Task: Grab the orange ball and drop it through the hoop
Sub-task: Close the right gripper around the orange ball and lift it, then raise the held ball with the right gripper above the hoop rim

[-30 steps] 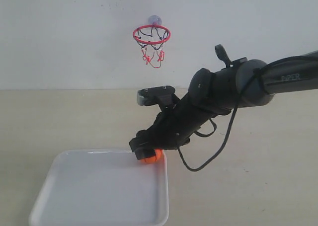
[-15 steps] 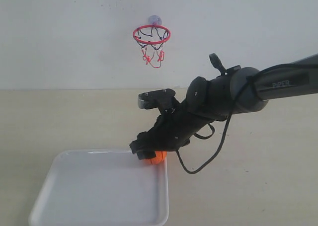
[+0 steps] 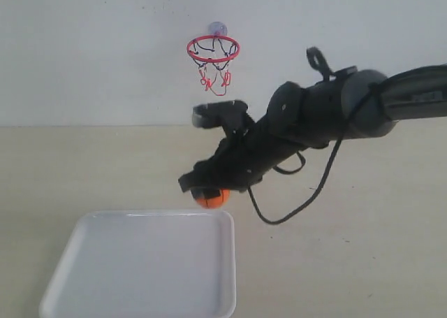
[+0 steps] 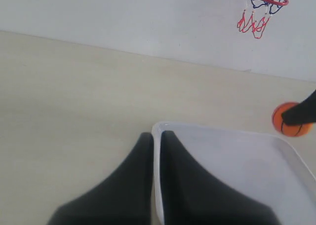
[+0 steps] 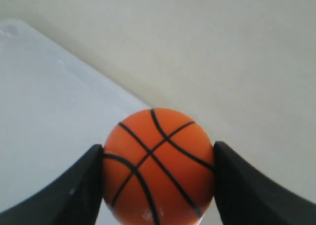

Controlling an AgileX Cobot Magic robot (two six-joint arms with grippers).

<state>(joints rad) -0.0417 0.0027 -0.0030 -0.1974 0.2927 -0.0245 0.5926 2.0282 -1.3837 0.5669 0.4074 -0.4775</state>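
My right gripper (image 3: 209, 194) is shut on the orange ball (image 3: 211, 199), a mini basketball with black seams, held just above the back right corner of the white tray (image 3: 105, 276). In the right wrist view the ball (image 5: 159, 165) sits squeezed between both black fingers (image 5: 79, 185). The hoop (image 3: 213, 49), red ring with a black-and-red net, hangs on the wall by a suction cup, well above the ball. The left wrist view shows the hoop (image 4: 261, 2), the ball (image 4: 291, 120) and my left gripper (image 4: 156, 136), shut and empty over the tray's rim (image 4: 159, 175).
The tray stands at the front left of the beige table (image 3: 349, 262). A black cable (image 3: 300, 199) loops down from the right arm. The white wall (image 3: 84, 52) rises behind the table.
The right gripper has lifted the ball off the tray's corner and now holds it a little above the rim. The arm has tilted up.
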